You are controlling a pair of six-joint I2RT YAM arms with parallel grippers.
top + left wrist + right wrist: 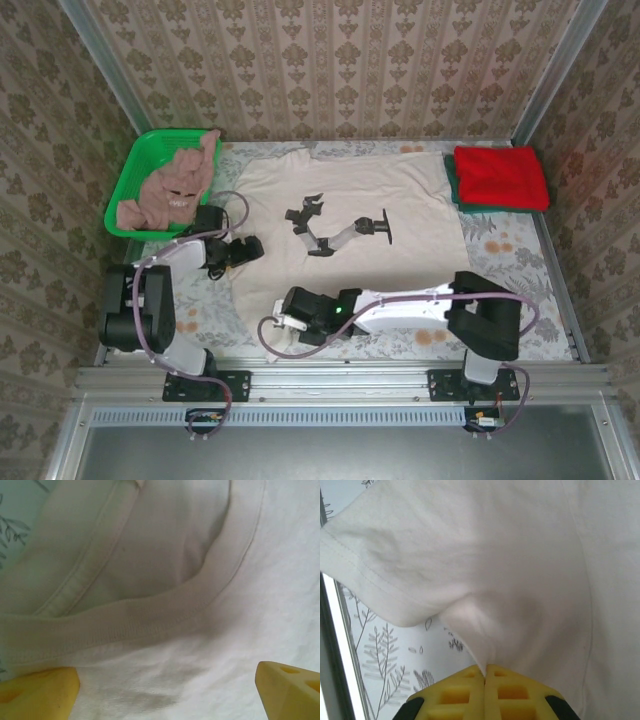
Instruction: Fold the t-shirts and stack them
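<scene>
A large cream t-shirt (pixel 400 190) with a black print lies spread across the middle of the table. At its left edge my left gripper (pixel 256 248) hangs open; in the left wrist view its yellow fingertips (pixel 40 692) straddle the cloth just below the ribbed collar (pixel 150 615), gripper (pixel 167 695). My right gripper (pixel 283 322) is at the shirt's near-left corner. In the right wrist view it (pixel 485 672) is shut on a pinched fold of the cream shirt (pixel 520 570) beside a sleeve hem (pixel 365 580). A folded red t-shirt (pixel 500 175) lies on a dark green one (pixel 452 190) at the back right.
A green mesh basket (pixel 128 190) at the back left holds a crumpled pink-brown t-shirt (pixel 175 190). Patterned walls close the table on three sides. The floral table cover (pixel 510 260) shows to the right of the cream shirt.
</scene>
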